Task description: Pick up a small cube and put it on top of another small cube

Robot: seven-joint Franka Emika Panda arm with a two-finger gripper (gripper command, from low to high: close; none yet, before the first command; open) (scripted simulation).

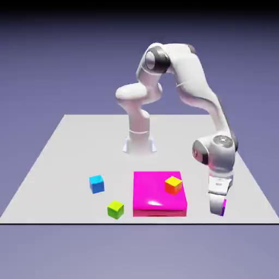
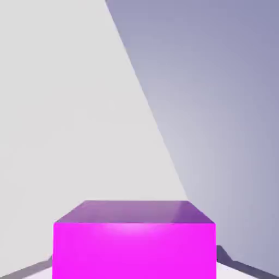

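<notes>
The orange cube, on the magenta block right of the frame's lower middle, looks a likely target, lying left of the hand. At lower right the hand is closed on the purple cube; no writing is readable.

The pale grey surface carries the robot's base at upper middle, a blue cube lower left, a green cube below it, and a magenta block at lower middle.
</notes>
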